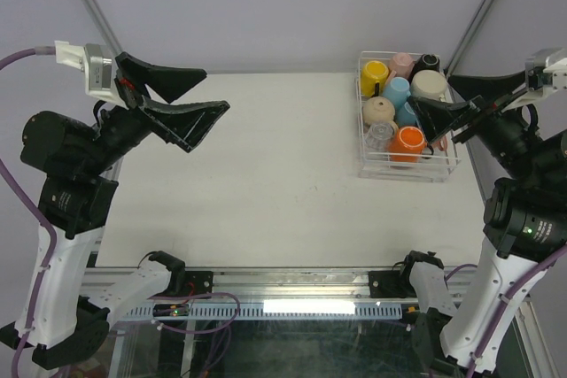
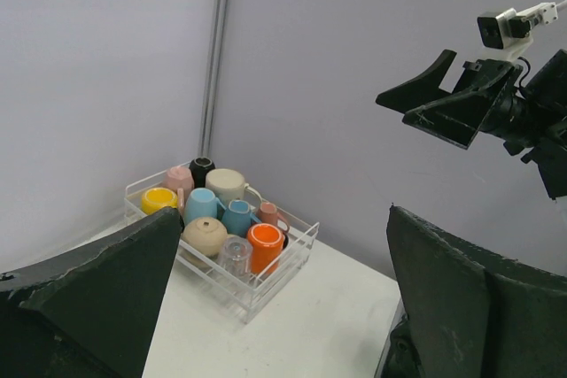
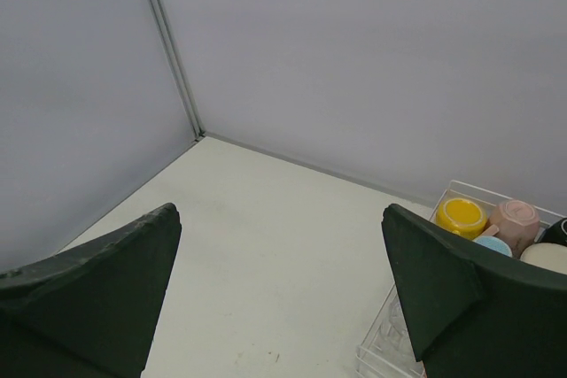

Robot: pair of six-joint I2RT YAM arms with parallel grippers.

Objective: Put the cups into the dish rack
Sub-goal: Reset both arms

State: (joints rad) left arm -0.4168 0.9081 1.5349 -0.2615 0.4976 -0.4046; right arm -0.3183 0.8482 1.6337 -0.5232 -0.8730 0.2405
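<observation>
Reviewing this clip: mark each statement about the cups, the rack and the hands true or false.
1. The orange cup sits inside the dish rack. True.
2. The left hand grips a cup. False: it is open and empty.
3. The dish rack stands at the far right of the table. True.
4. The yellow cup lies on the table outside the rack. False: it is in the rack's far left corner.
5. The right hand is shut. False: it is open, above the rack.

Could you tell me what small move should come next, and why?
Probably draw the right gripper back from the dish rack to rest: the cups in view all sit inside it, the table shows none, and that gripper and the left gripper stand open, empty.
</observation>
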